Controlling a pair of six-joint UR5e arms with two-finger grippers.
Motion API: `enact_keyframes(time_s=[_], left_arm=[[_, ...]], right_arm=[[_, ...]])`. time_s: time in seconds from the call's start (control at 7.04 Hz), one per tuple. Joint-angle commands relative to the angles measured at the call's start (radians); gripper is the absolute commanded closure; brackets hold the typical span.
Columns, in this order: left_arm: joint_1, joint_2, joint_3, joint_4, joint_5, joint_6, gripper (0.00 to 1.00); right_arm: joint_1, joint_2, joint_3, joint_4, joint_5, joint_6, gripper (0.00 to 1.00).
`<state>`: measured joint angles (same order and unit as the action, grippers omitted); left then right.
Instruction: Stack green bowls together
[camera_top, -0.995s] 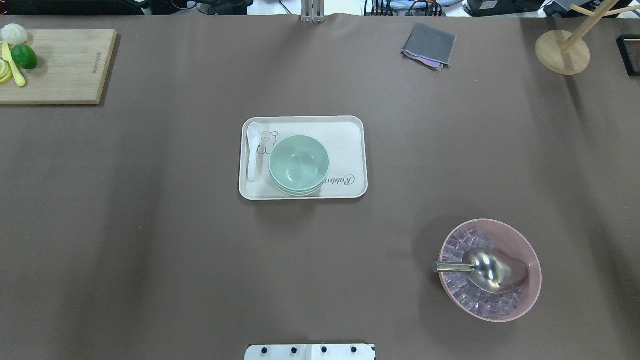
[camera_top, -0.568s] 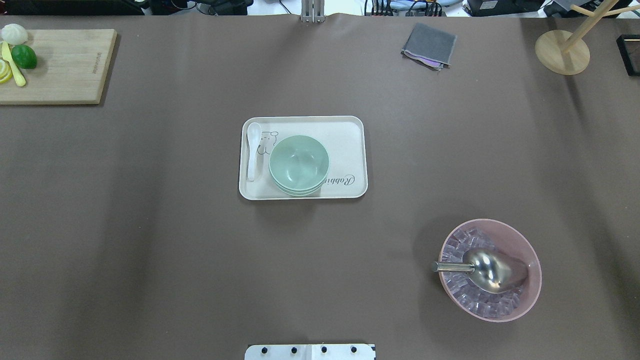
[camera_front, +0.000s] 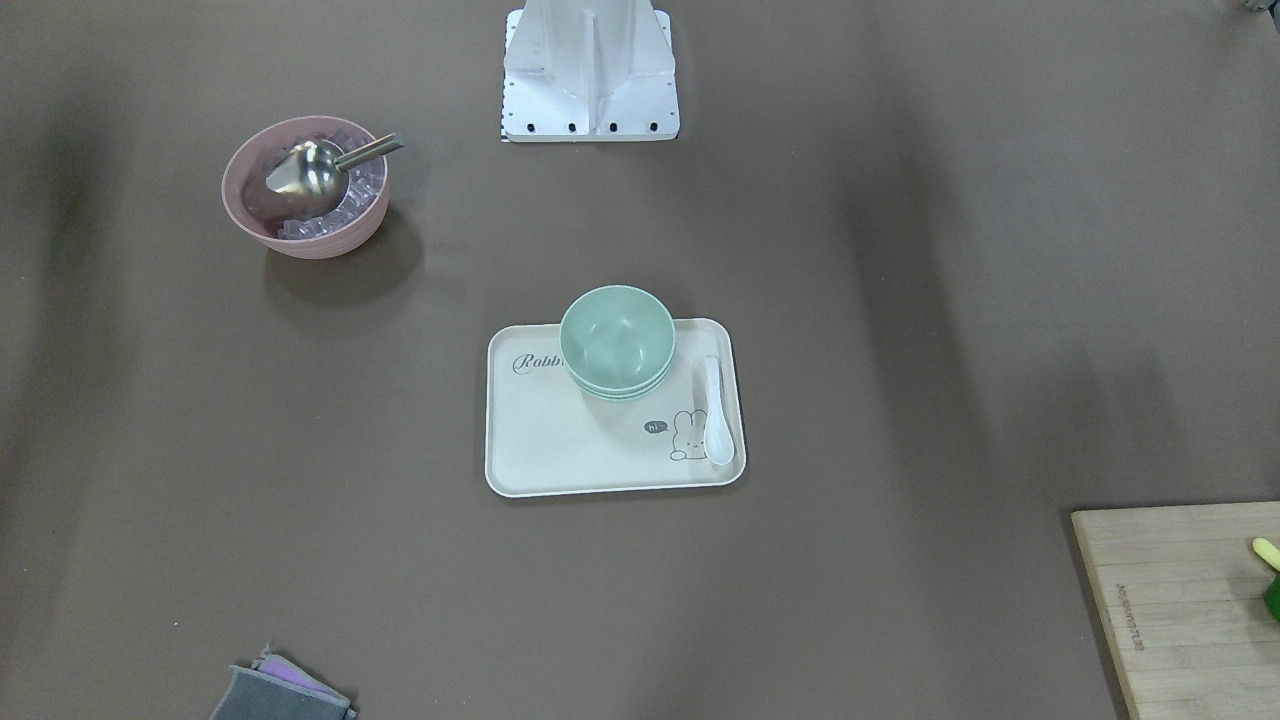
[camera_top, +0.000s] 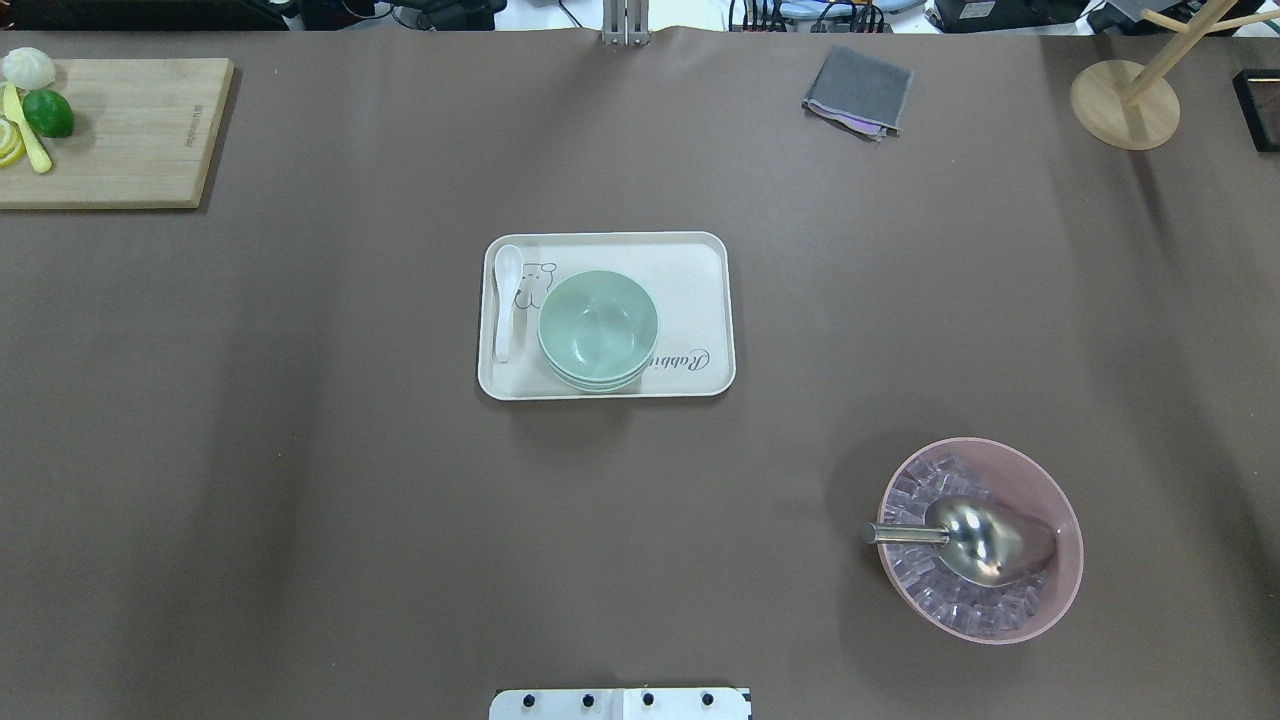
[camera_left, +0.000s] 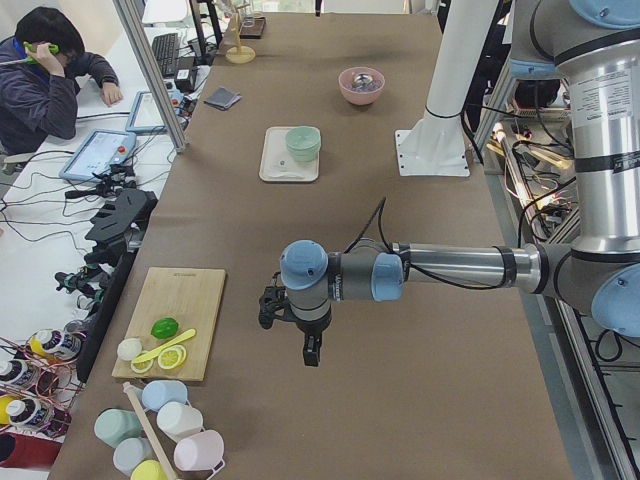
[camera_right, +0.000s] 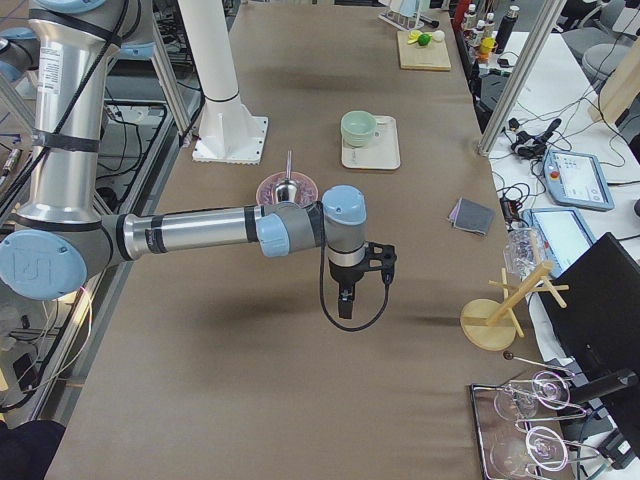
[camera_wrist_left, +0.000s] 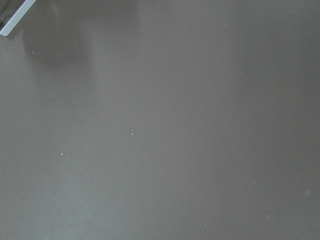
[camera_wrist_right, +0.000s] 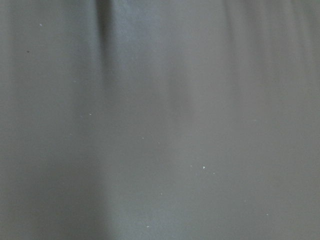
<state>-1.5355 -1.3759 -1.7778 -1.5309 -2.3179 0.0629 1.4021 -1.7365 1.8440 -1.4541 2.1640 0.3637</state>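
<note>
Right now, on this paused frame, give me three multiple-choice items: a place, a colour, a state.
1. Where do the green bowls stand? A on the wooden board; B on the cream tray; C on the grey cloth.
2. What colour is the spoon beside them? A white; B yellow; C black.
3. What state is the pink bowl in? A empty; B overturned; C upright, holding a metal scoop on clear cubes.
Key: 1 B, they sit nested on the tray; 2 A, it lies white along the tray's edge; 3 C, the scoop rests in the cubes.
</note>
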Motion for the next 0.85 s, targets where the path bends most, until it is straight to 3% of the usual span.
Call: enact_keyframes(time_s=[0.0, 0.28, 0.57, 0.71], left_arm=[[0.0, 0.0, 0.0, 0.002, 0.0, -0.002, 0.02], [0.0, -0.002, -0.003, 0.002, -0.005, -0.002, 0.02], [0.0, -0.002, -0.006, -0.011, -0.002, 0.005, 0.02], [0.0, -0.002, -0.003, -0.043, -0.006, 0.008, 0.02]], right_arm=[[0.006, -0.047, -0.019, -0.009, 0.022, -0.002, 0.0], [0.052, -0.096, -0.016, -0.009, 0.091, -0.014, 0.0], [0.096, -0.106, -0.015, -0.023, 0.076, -0.286, 0.0], [0.11, -0.1, -0.012, -0.061, 0.074, -0.311, 0.0]])
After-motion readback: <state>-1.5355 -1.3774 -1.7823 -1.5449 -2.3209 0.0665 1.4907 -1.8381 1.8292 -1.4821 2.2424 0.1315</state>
